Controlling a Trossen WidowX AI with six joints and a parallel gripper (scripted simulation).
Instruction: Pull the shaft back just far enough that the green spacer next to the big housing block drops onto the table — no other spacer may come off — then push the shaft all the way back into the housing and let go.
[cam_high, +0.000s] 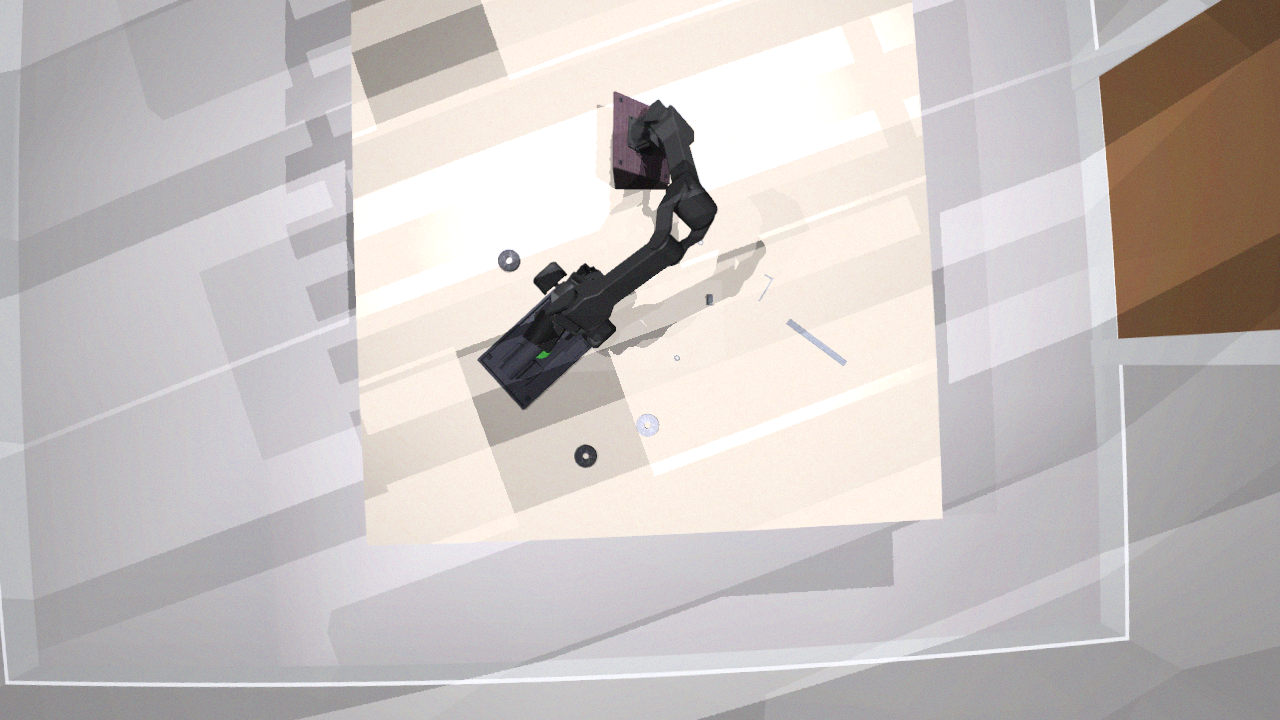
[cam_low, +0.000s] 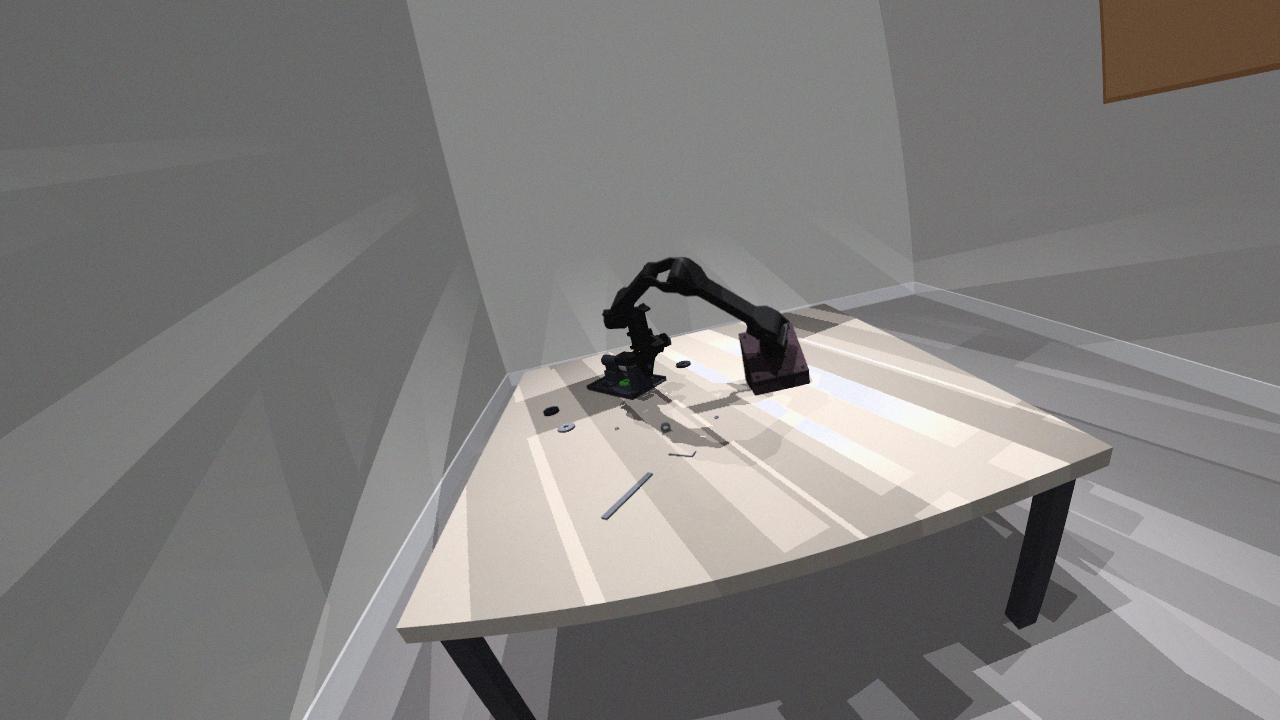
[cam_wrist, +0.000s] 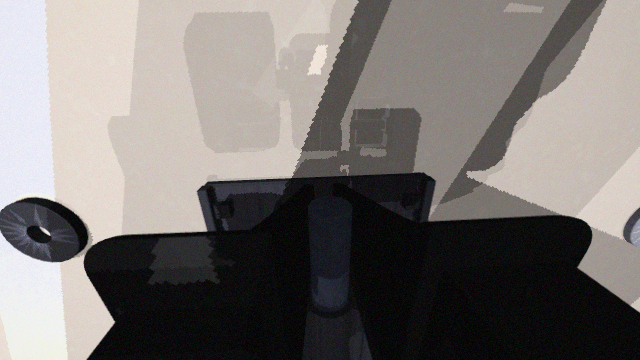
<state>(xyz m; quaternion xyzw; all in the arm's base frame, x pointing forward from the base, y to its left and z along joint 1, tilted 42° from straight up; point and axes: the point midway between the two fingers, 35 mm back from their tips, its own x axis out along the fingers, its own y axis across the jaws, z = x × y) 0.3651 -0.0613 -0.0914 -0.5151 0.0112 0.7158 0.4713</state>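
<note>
Pincer clamped on the shaft, which you see running between its fingers in the wrist view only. Top view shows you the green spacer beside the pincer, over the dark base plate; wrist view hides it. Exterior view adds table legs.

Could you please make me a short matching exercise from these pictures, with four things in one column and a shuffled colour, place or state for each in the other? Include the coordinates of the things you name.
1. shaft (cam_wrist: 330, 240)
2. spacer (cam_high: 543, 355) (cam_low: 624, 382)
3. arm's base block (cam_high: 624, 170) (cam_low: 778, 382)
4. strip (cam_high: 816, 342) (cam_low: 626, 496)

A. dark purplish
B. thin and grey, flat on the table
C. gripped
D. green

Pairs: 1-C, 2-D, 3-A, 4-B
</note>
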